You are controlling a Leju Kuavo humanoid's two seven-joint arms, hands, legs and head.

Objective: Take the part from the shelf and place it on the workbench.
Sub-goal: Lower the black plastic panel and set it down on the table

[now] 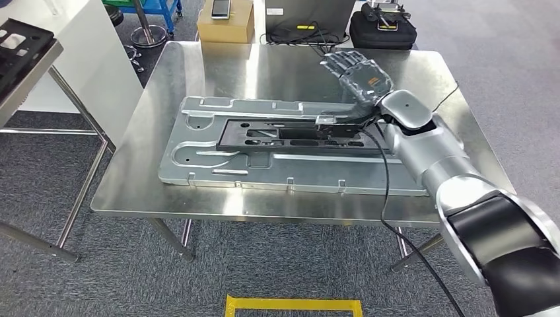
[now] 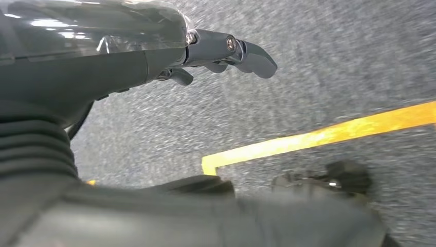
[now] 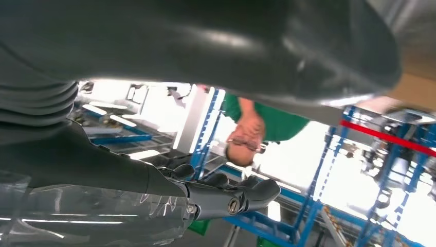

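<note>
— Where do we see the part now?

— The black part (image 1: 290, 134) lies flat on the long grey metal panel (image 1: 218, 162), which rests on the steel tabletop (image 1: 277, 66) and runs almost from its left edge to its right edge. We place the part along the panel's middle, its right end toward the tabletop's right edge.

— And our right robot hand (image 1: 360, 72)?

— It is raised above the part's right end, toward the far right corner, fingers spread apart and holding nothing. Whether the wrist touches the part we cannot tell.

— The left robot hand (image 2: 154, 56)?

— Our left wrist view looks down at grey carpet with a yellow floor line (image 2: 319, 136); the fingers (image 2: 247, 51) stretch out loosely, with nothing between them.

— Anything past the far edge?

— A cardboard box (image 1: 226, 26) and a black case (image 1: 383, 30).
</note>
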